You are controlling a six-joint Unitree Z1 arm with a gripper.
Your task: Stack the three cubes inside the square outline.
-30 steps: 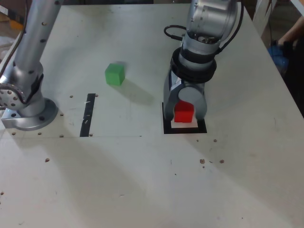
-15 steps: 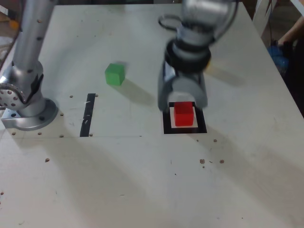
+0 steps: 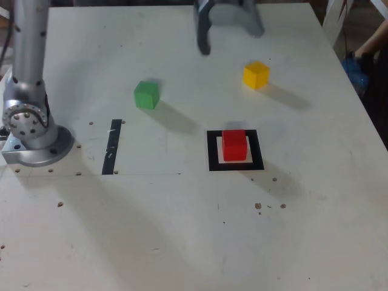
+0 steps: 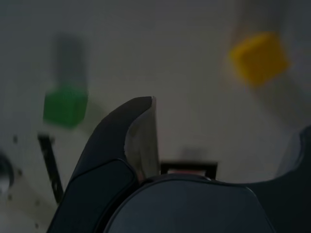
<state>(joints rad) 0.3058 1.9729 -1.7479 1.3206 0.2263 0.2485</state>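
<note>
Claw point(image 3: 231, 42) withdrawn (open), red cube point(image 3: 234, 145) — inside outline point(image 3: 213, 151)

The robot has a pale silver-grey tubular arm link point(image 3: 31, 57) with dark dots along its side. Below it sits a rounded silver metal joint housing point(image 3: 25, 123), its face ringed with small dark round spots, with a thin black cable point(image 3: 45, 106) beside it. The glossy grey metal base point(image 3: 45, 153) is round, with a flatter protruding edge. The dark grey gripper point(image 3: 231, 43) has curved, claw-like fingers point(image 4: 104, 145); the wrist view shows a paler inner face, fine seams and a smooth, rounded blue-grey shell point(image 4: 189, 206).
</note>
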